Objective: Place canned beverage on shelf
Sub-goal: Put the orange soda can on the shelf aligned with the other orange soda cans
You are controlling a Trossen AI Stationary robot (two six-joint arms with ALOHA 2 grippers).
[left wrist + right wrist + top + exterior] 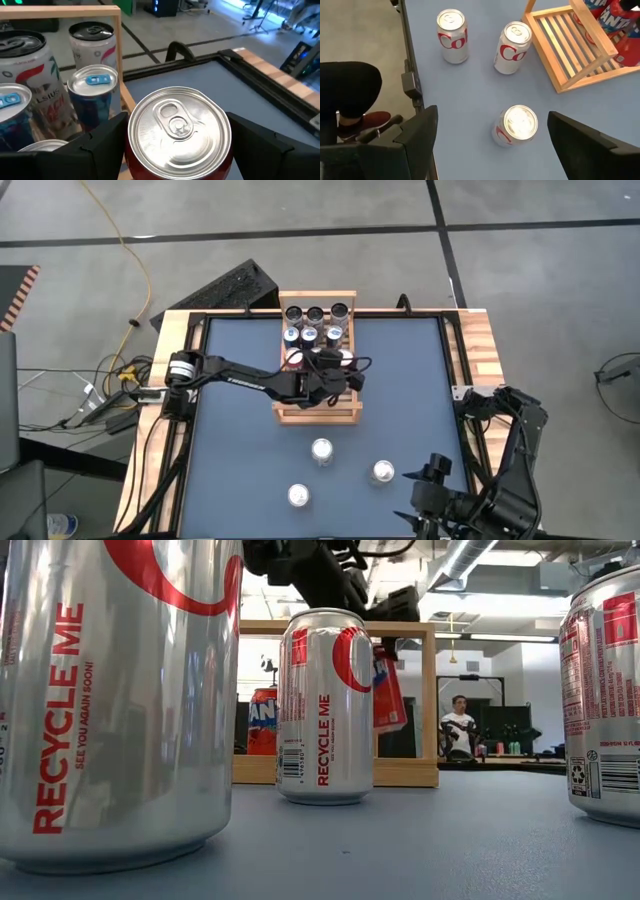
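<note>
1. Your table [240, 440] carries the shelf [316, 412] at its far middle, cans filling the far rows.
2. Your left gripper [345, 372] pinches a red can [179, 131] over the shelf's right side.
3. Your right gripper [425, 480] waits spread at the near right corner.
4. Three silver cans [514, 40] stand loose near the shelf.

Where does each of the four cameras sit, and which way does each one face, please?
High: overhead, facing down; both arms, shelf.
Low: table height, looking level past silver cans to the shelf; left arm above.
Left wrist: behind the left gripper, whose fingers hold a red can.
Right wrist: behind the open right gripper, over three silver cans.
Shared: shelf and silver cans in high and right wrist.
</note>
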